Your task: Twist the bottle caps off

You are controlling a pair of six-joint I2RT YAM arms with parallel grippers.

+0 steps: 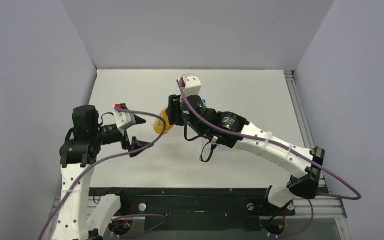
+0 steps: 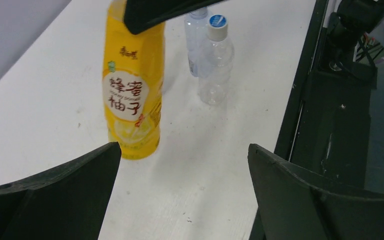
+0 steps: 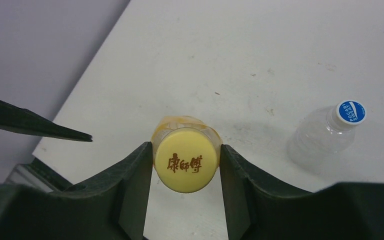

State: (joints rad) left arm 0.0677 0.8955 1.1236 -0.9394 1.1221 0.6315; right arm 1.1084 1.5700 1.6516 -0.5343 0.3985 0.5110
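Yellow cap (image 3: 186,165), on the tilted yellow bottle (image 2: 132,95) held in the air, pinched by my right gripper (image 3: 186,156); my left gripper (image 2: 182,152) spread wide, near the bottle.

White table (image 1: 130,90) with two clear bottles, and the yellow bottle (image 2: 132,95) held tilted above it.

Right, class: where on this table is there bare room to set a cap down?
Bare table: the far-left corner by the back wall, and the far-right stretch beside the side rail. Crowded: the middle, where the right gripper clamps the yellow cap, with the clear bottles and the open left gripper nearby.
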